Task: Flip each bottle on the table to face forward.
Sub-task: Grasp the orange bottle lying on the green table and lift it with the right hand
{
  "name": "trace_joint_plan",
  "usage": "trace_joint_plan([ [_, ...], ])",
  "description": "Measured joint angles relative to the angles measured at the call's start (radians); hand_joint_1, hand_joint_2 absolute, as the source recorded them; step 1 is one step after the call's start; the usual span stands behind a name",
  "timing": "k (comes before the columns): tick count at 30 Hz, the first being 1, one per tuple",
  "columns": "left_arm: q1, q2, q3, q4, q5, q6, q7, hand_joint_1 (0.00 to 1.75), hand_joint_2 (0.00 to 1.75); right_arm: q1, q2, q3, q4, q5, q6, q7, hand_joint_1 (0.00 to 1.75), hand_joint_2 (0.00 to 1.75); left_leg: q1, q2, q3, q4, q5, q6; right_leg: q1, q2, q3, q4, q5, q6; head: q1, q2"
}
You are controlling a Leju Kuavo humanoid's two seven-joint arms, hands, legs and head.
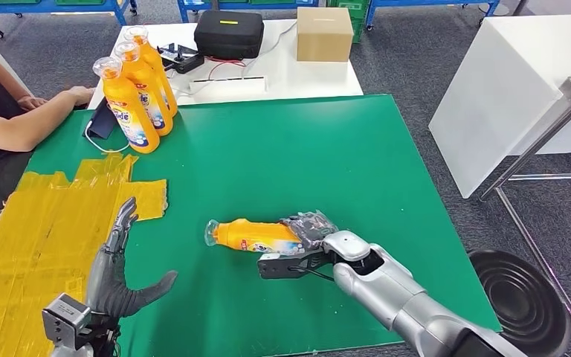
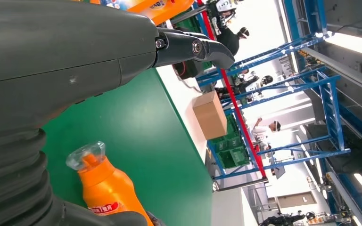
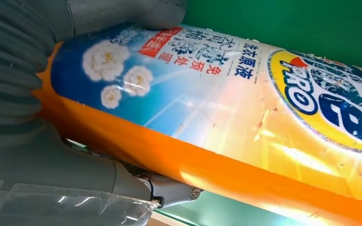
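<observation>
Bottle: the lying bottle (image 1: 256, 235) rests on its side on the green table (image 1: 305, 163), mid-table, cap toward the left hand, well apart from three standing bottles (image 1: 137, 85).
Right hand: your right hand (image 1: 308, 249) wraps its base, fingers clamped on it.
Left hand: the left hand (image 1: 119, 275) hovers, fingers spread, holding nothing.
Advice: keep the grip firm; lift the base and pivot slowly so the label faces forward.
</observation>
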Motion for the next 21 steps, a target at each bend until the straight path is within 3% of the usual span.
trace_joint_plan([
  [10,0.0,0.0,-0.001,0.001,0.01,-0.001,0.004,0.0,1.75,-0.011,0.011,0.001,0.027,-0.011,-0.012,0.0,1.75,1.75,0.0,0.0,0.003,0.0,0.0,0.0,0.0,0.0,0.003,0.0,0.0,0.0,0.0,0.0],
  [13,0.009,-0.001,0.001,0.0,0.062,-0.023,0.018,0.0,1.75,0.011,0.014,-0.019,0.012,-0.051,-0.094,-0.019,1.75,1.75,0.0,-0.001,0.002,0.0,0.0,0.0,0.0,0.0,0.003,0.0,0.0,0.0,0.0,0.0],
  [17,0.07,-0.013,0.038,-0.024,0.244,-0.136,0.043,0.0,1.75,0.133,0.017,-0.124,-0.161,-0.165,-0.246,-0.079,1.75,1.75,0.0,-0.002,-0.005,0.0,0.0,0.0,0.0,-0.001,-0.002,0.001,0.0,0.0,0.0,0.0],
  [21,0.133,-0.042,0.106,-0.066,0.302,-0.223,0.034,0.0,1.75,0.225,0.012,-0.239,-0.415,-0.272,-0.232,-0.097,1.75,1.75,0.0,-0.005,-0.012,0.0,0.001,0.0,0.0,-0.004,-0.009,0.001,0.0,0.0,0.0,0.0],
])
